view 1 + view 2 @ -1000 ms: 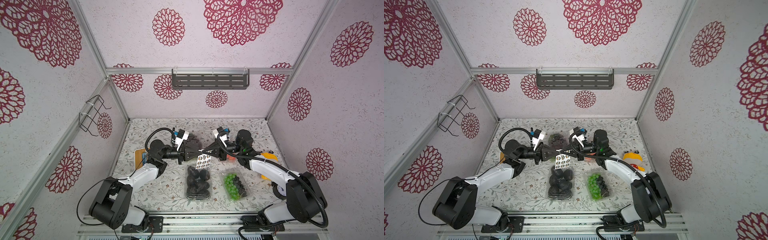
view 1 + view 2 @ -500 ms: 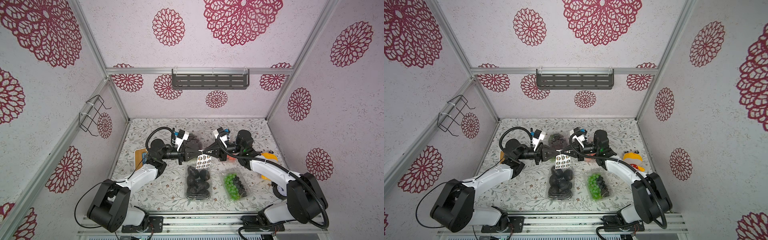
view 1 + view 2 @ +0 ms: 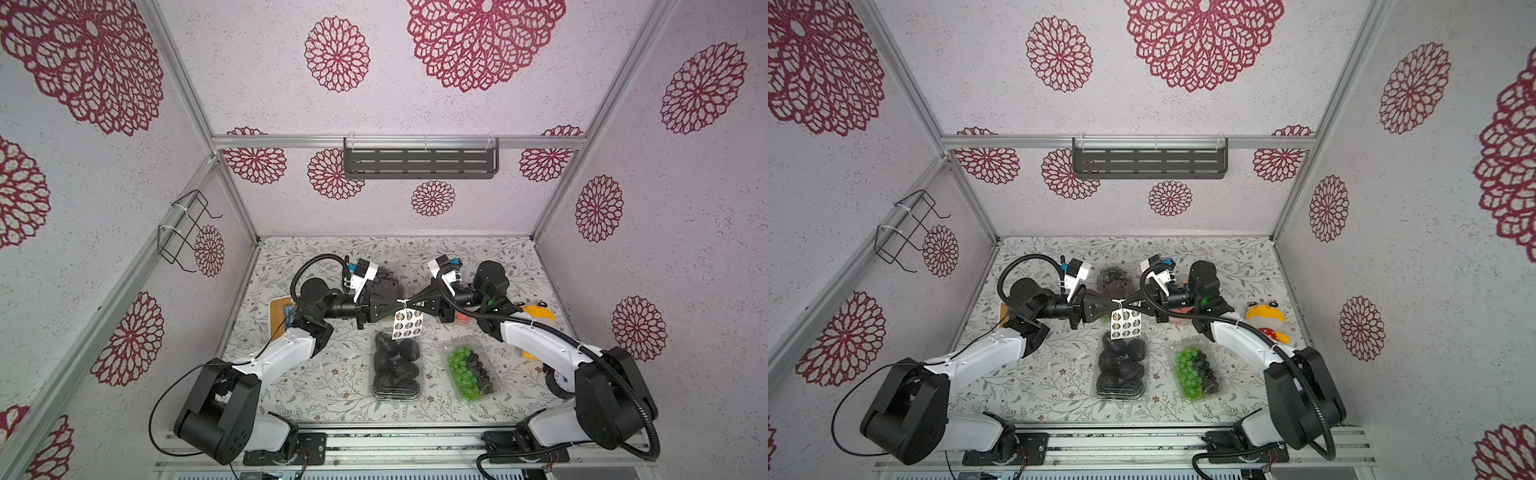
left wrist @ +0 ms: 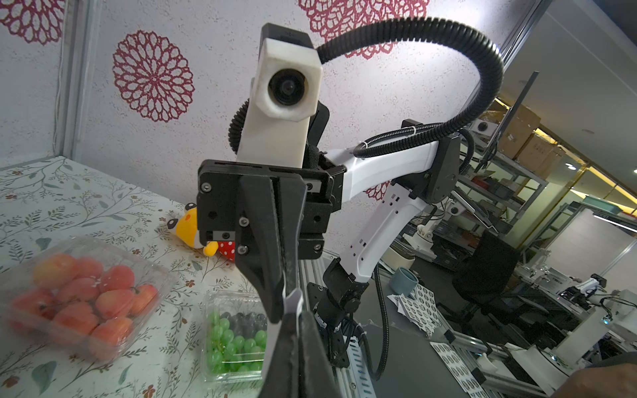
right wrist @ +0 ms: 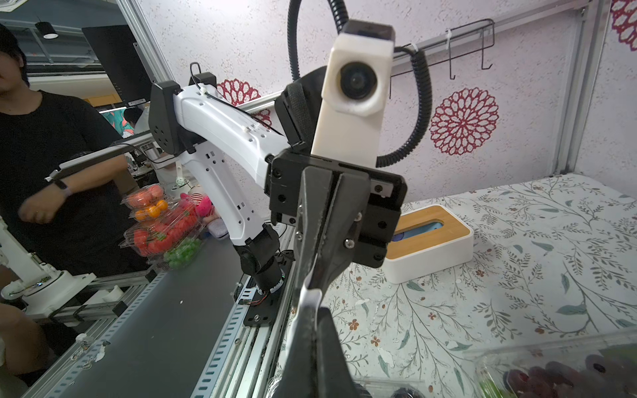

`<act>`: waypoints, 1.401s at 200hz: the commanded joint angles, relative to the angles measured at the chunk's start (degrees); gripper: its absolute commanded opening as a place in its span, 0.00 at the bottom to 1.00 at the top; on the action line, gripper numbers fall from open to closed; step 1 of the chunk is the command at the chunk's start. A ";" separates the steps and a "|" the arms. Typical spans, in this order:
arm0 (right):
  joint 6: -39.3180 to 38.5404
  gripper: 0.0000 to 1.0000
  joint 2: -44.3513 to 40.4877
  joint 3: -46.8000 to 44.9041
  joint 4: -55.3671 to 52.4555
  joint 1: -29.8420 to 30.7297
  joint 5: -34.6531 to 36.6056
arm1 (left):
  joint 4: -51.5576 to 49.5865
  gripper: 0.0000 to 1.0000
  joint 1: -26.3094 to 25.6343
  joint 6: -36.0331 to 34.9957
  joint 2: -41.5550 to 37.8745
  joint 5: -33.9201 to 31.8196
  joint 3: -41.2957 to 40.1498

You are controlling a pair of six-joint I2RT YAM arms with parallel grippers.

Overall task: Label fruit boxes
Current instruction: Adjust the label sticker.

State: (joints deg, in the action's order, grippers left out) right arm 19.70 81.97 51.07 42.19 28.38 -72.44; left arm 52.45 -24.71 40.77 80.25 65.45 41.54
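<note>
My left gripper (image 3: 396, 306) and right gripper (image 3: 410, 305) meet tip to tip above the table's middle, both shut on the top edge of a white sticker sheet (image 3: 408, 325) that hangs below them. In the left wrist view the white paper (image 4: 293, 299) sits pinched between the two tips. Below the sheet lies the box of black round fruits (image 3: 397, 365), with the green-and-black grape box (image 3: 471, 374) to its right. The dark purple grape box (image 3: 1115, 278) lies behind the grippers. The orange-red fruit box (image 4: 79, 296) is largely hidden under my right arm in both top views.
A white box with a wooden lid (image 5: 431, 237) stands at the table's left edge. A yellow plush toy (image 3: 1266, 318) lies at the right edge. A dark shelf (image 3: 419, 160) hangs on the back wall, a wire rack (image 3: 187, 232) on the left wall. A person (image 5: 51, 155) stands beyond the front rail.
</note>
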 commanded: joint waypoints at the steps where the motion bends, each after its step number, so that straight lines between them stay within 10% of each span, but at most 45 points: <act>1: 0.60 0.00 -1.70 0.43 2.81 0.19 -2.48 | 0.69 0.00 0.01 0.13 0.58 -0.65 1.33; 280: 3.94 0.13 0.55 1.74 5.07 0.19 -2.37 | -0.38 0.00 0.36 -0.74 0.70 -0.79 1.27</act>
State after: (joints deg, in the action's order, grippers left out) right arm 22.70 82.50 51.07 44.36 28.45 -73.54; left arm 51.18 -24.58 39.88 80.27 64.45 41.87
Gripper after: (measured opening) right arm 0.135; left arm 0.037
